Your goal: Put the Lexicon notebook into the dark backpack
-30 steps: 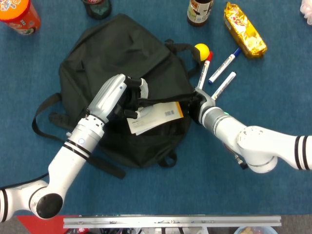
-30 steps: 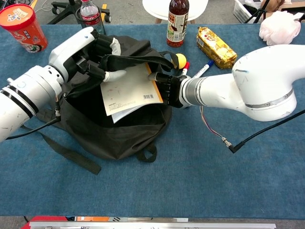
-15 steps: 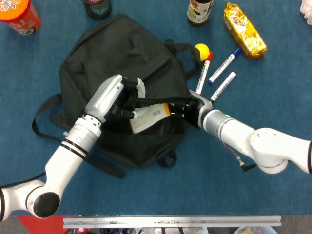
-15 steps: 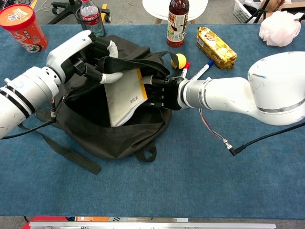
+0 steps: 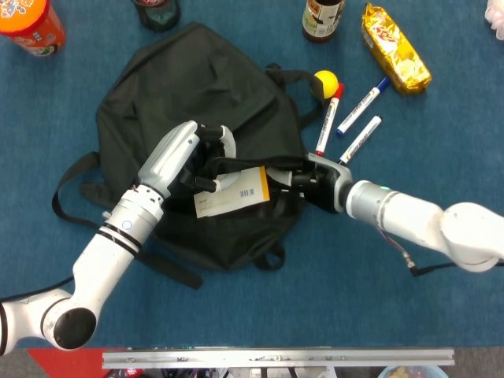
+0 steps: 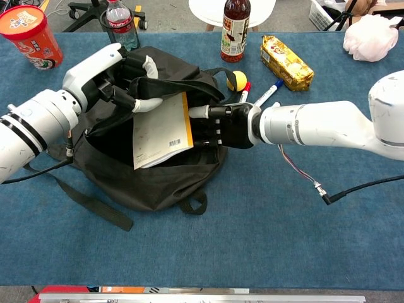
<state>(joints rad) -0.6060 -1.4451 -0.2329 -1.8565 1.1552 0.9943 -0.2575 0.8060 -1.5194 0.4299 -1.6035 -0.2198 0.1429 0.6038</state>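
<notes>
Left hand [image 6: 120, 79]: reached in from the lower left, fingers curled around the raised upper edge of the dark backpack's [image 6: 151, 170] opening, which is held lifted.

Right hand [image 6: 221, 125]: extended from the right, palm against the notebook's [image 6: 161, 129] yellow-spined edge; fingers clamped on that edge.

Notebook: tilted, partly inside the backpack mouth, pale cover and barcode exposed; cover printing too small to be read.

Backpack: laid flat on the blue worktop [image 6: 252, 227], straps trailing.

Nearby: markers [image 5: 358, 118], yellow ball [image 5: 325, 81], gold snack packet [image 5: 394, 49], orange tub [image 6: 28, 35]; labels illegible.
</notes>
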